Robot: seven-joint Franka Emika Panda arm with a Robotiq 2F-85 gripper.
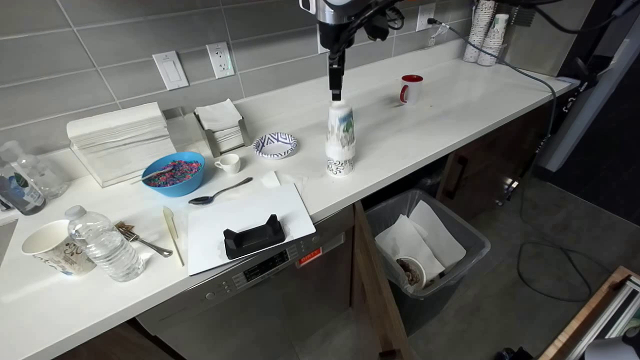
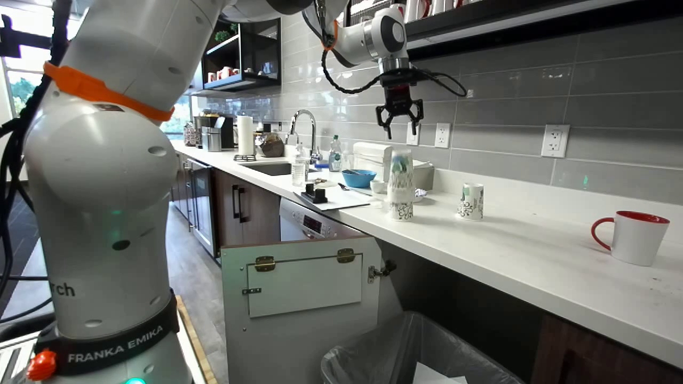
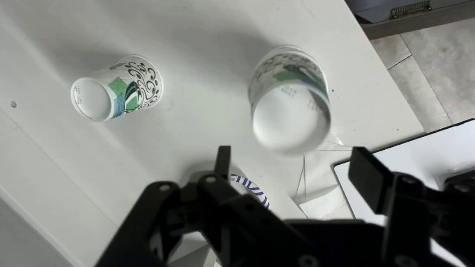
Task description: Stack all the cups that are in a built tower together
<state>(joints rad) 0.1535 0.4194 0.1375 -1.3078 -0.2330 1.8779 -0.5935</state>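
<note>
1. Spread and empty, the gripper [image 2: 402,133] hangs above an upright cup stack [image 2: 401,184] on the counter [image 2: 523,245]
2. A lone cup [image 2: 471,201] stands apart nearby
3. A low sideways swing could topple the slender stack

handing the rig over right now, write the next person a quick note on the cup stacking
Gripper: open, nothing held, above the stack.
Stack: upside-down cups, nested, on the counter near its front edge.
Lone cup: also upside down, standing apart from the stack, farther from the front edge.
Done: several are nested; exact count can't be told.
Left: the lone cup, which likely needs picking up and setting over the stack.
</note>
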